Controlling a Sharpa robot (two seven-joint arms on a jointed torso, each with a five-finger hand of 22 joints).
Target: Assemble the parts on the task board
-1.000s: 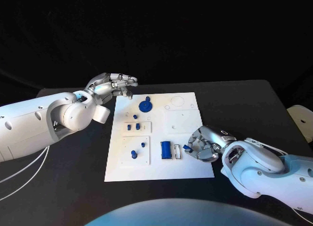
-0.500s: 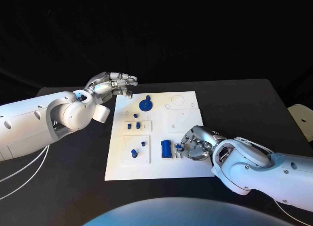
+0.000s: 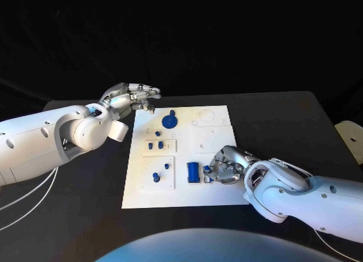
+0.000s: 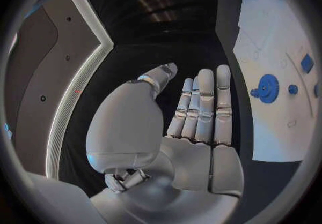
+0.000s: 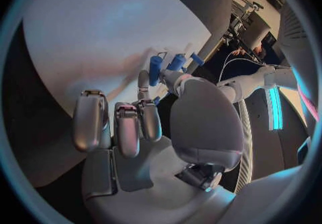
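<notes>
The right hand [image 3: 226,166] sits low and right of centre in the head view, its fingers curled down over the right part of the task board [image 3: 220,199], and it pinches a small blue part [image 3: 207,170] at its fingertips, just right of the blue block [image 3: 193,173]. In the right wrist view the same hand [image 5: 134,122] presses its fingers [image 5: 90,119] toward the white board [image 5: 87,36], with blue pieces [image 5: 155,68] bunched at the thumb side. The left hand [image 3: 132,98] hovers in the upper left of the head view, just off the board's upper left corner; its fingers are loosely bent and hold nothing. In the left wrist view that hand [image 4: 195,127] lies flat with the fingers side by side.

On the board I count one blue gear [image 3: 170,120] near the top, one small peg [image 3: 157,134] below it, two short pieces [image 3: 154,146] in the middle left panel, and two knobs [image 3: 155,177] in the lower left panel.
</notes>
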